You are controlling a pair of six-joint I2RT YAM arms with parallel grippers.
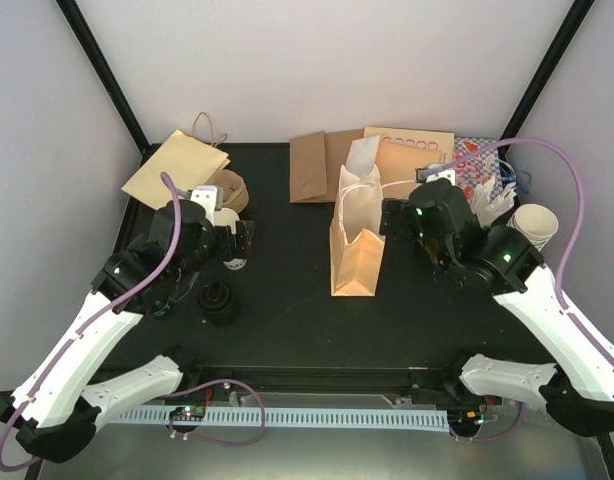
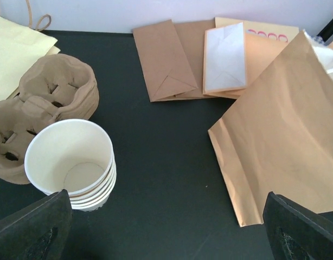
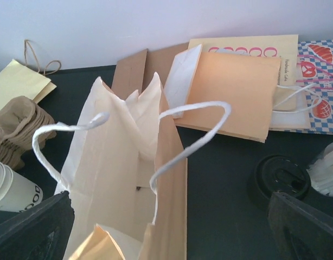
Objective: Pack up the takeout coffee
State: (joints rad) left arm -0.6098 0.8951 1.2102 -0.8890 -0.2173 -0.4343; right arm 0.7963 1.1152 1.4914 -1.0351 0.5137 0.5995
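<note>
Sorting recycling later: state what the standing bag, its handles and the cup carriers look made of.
Standing bag: tan kraft paper, matte, with sharp creased folds. Handles: probably white twisted paper cord; the twist shows faintly. Cup carriers: brown moulded pulp, going by the dull, rough, fibrous surface.

Top cam: high, far, looks down on whole table point(image 1: 287, 330). L wrist: low, left of standing bag point(image 2: 286, 146), facing rear. R wrist: v. close over bag mouth. All 3 share bag.
</note>
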